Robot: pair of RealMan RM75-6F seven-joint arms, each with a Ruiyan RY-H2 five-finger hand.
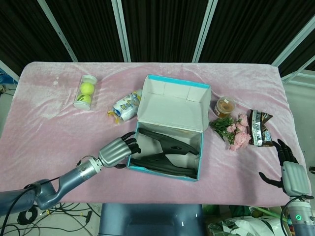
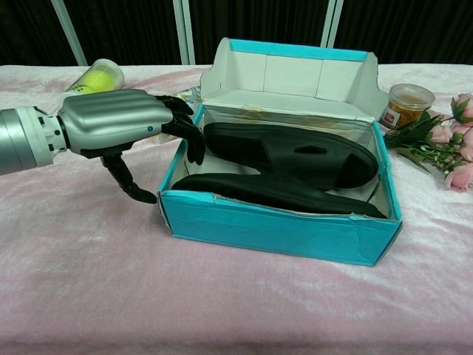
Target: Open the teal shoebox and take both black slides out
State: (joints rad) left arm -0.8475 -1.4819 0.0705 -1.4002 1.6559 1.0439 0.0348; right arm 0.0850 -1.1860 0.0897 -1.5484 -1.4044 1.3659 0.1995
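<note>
The teal shoebox [image 1: 162, 171] [image 2: 273, 229] stands open, skewed on the pink cloth, with its lid [image 1: 172, 105] tipped up at the back. Two black slides lie inside: one further back [image 1: 170, 142] [image 2: 295, 151] and one along the front wall [image 1: 162, 162] [image 2: 281, 194]. My left hand [image 1: 115, 151] [image 2: 118, 126] grips the box's left wall, fingers hooked over the rim to the inside and thumb on the outside. My right hand [image 1: 290, 173] hovers off the table's front right corner with fingers spread, holding nothing.
A tube of tennis balls [image 1: 85, 92] and a white packet [image 1: 125, 105] lie behind and left of the box. To its right are a small jar [image 1: 223, 106], pink flowers [image 1: 231, 132] and a dark snack wrapper [image 1: 259, 128].
</note>
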